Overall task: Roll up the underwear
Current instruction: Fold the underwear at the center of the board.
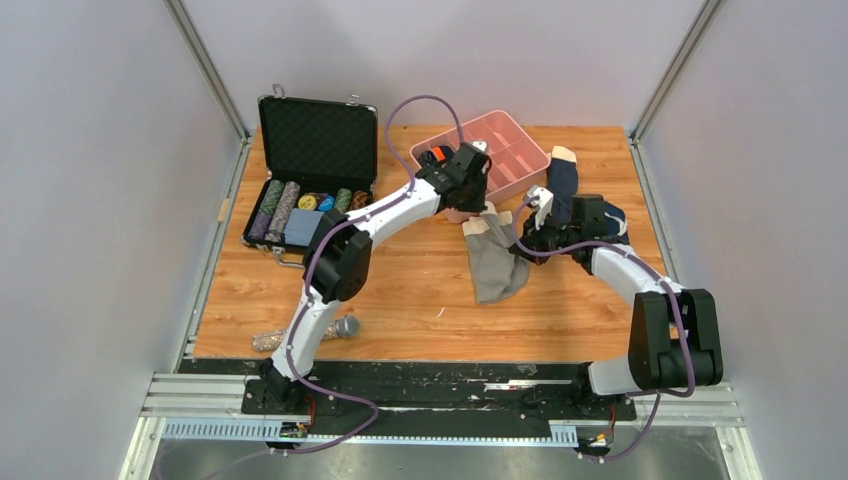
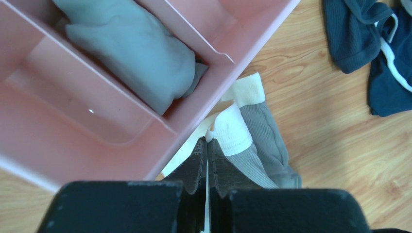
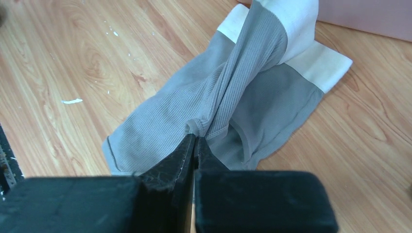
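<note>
A: Where do we see the underwear (image 1: 494, 262)?

B: It lies on the bench (image 1: 400, 290) between our two arms, just in front of the near corner of the pink tray (image 1: 500, 117). The gray cloth is partly spread and partly bunched, and its cream band (image 2: 233, 128) is at the end toward the tray.

A: And our left tool (image 2: 208, 143)?

B: It is clenched on the underwear (image 2: 257, 145). In the left wrist view the fingers are pressed together with the cream band pinched at their tips, right beside the tray's outer wall (image 2: 194, 121).

A: What about our right tool (image 3: 195, 139)?

B: It is clenched too, gripping a raised ridge of gray cloth near the middle of the underwear (image 3: 160, 121). That ridge runs up from the tips toward the cream band (image 3: 318, 60), while the rest lies flat on the wood on both sides.

A: What else do we see?

B: A rolled blue-gray cloth (image 2: 136, 48) sits in one tray compartment. A navy garment (image 2: 369, 43) with white trim lies on the bench, apart from the underwear.
</note>
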Robot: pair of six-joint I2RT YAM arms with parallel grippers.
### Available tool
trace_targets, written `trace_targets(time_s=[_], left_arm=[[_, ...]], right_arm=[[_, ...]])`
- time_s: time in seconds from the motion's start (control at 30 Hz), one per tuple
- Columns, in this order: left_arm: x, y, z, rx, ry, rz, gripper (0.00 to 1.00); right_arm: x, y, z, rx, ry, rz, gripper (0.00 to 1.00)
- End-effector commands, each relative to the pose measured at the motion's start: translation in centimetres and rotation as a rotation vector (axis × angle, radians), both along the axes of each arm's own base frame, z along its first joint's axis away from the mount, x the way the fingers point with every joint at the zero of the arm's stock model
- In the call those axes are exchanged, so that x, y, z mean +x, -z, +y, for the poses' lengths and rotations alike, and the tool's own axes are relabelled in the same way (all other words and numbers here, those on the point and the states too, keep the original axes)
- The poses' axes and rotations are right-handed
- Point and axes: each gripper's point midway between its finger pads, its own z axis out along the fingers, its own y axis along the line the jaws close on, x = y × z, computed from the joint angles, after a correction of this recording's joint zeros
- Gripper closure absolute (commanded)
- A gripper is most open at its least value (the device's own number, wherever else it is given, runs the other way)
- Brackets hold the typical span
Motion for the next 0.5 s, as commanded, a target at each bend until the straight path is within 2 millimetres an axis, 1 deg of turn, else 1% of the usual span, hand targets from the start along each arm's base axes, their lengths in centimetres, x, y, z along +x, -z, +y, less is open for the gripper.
trace_targets(time_s=[0.0,0.23,0.27,0.33,0.37,0.43,0.47], left_arm=[[1.9,-6.5,2.3,-0.048,-0.085,-0.111,1.00],[1.9,-8.6,2.8,-0.065,-0.086,-0.134,1.00],[1.9,-8.6,3.0,-0.058,-0.083,-0.139,1.00],[2.1,-8.0,3.4,-0.037,-0.092,-0.137,1.00],[2.2,-7.1,3.6,-0.025,-0.099,-0.122,1.00],[2.4,-5.7,3.2,-0.023,-0.097,-0.100,1.00],[2.3,-5.4,2.9,-0.026,-0.085,-0.097,1.00]], right_arm=[[-1.3,-1.2,1.3,0.062,-0.031,0.062,1.00],[-1.6,-1.8,2.1,0.086,-0.044,0.077,1.00],[-1.6,-1.8,2.2,0.088,-0.042,0.083,1.00],[-1.3,-1.4,2.0,0.081,-0.019,0.106,1.00],[-1.3,-1.0,1.9,0.074,-0.011,0.117,1.00],[-1.5,-0.3,1.8,0.061,-0.014,0.130,1.00],[-1.5,0.0,1.7,0.052,-0.015,0.130,1.00]])
